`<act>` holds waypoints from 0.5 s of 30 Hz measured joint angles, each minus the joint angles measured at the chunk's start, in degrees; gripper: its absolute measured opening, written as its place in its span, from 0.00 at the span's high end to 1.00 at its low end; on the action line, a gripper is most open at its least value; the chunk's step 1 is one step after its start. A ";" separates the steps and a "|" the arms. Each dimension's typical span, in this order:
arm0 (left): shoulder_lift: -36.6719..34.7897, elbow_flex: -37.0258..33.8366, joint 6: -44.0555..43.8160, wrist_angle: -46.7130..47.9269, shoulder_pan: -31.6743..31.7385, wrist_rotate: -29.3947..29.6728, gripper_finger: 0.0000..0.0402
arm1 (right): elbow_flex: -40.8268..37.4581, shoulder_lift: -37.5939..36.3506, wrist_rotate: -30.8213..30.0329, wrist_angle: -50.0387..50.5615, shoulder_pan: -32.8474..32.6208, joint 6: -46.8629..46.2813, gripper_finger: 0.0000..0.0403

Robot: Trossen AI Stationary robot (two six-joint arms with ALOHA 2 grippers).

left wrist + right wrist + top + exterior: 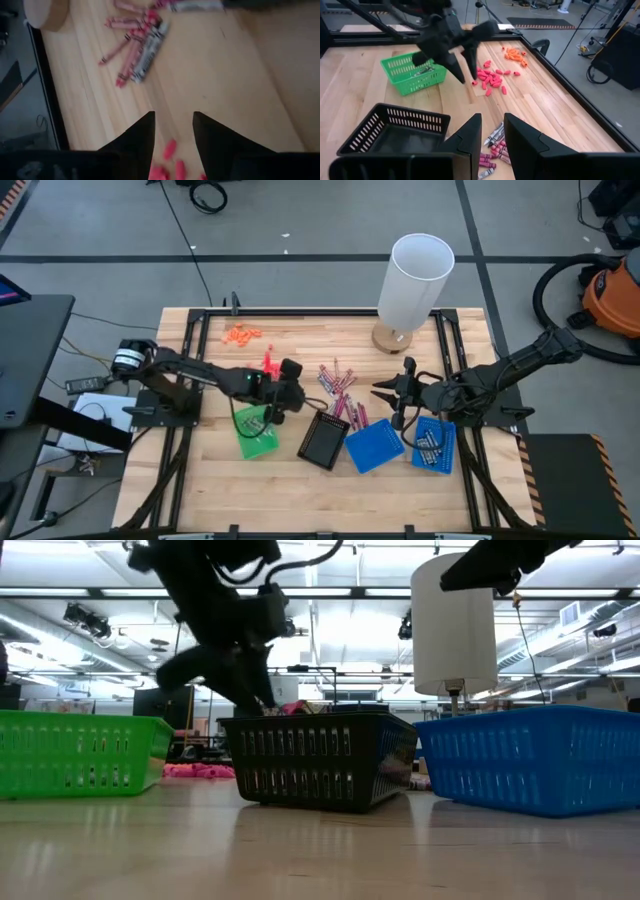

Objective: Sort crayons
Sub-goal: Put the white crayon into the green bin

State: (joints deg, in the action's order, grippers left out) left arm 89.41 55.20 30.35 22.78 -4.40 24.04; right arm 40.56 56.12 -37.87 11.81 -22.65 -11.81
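Thin short crayons (340,390) heaped loose on the bare table (300,480) near its middle, just beyond the black tray (324,441) and the blue tray (374,446); pink-magenta sticks mixed with grey-silver ones, lying crosswise over each other, paper-wrapped with dark bands at the ends. Printing on the wrappers too small to read. Same pile seen from the left wrist (137,50) and just past the right arm's fingers (492,147). More small sticks inside the green tray (257,430) and inside the second blue tray (434,444) at the right, colours hard to tell there. Left gripper (283,402) low over the table between the green tray and the pile, jaws partly open, nothing between them, chunky coral-red bits (491,79) scattered below its fingertips. Right gripper (382,392) hovering at the pile's right edge, jaws likewise parted and empty. Stubby orange bits (241,334) well apart near the far left corner. White cylinder (414,280) on a round wooden base at the far right of the table. No brand or label legible anywhere.
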 joint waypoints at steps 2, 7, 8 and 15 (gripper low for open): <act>0.00 -0.77 1.74 -4.00 2.10 -3.05 0.64 | 0.00 0.00 0.00 -0.06 0.00 0.04 0.77; 1.37 -1.36 5.05 -12.16 7.20 -10.72 0.64 | 0.00 0.01 0.00 -0.14 0.40 0.36 0.77; 2.04 -1.38 5.81 -13.01 8.03 -11.69 0.64 | -0.02 0.00 0.00 -0.14 0.49 0.41 0.77; 8.77 -1.39 9.81 -19.78 12.42 -18.30 0.64 | -0.07 0.00 0.00 0.65 0.76 0.45 0.77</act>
State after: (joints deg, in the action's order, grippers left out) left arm 98.17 53.81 40.16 3.01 8.02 5.74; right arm 40.49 56.12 -37.87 12.47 -21.89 -11.36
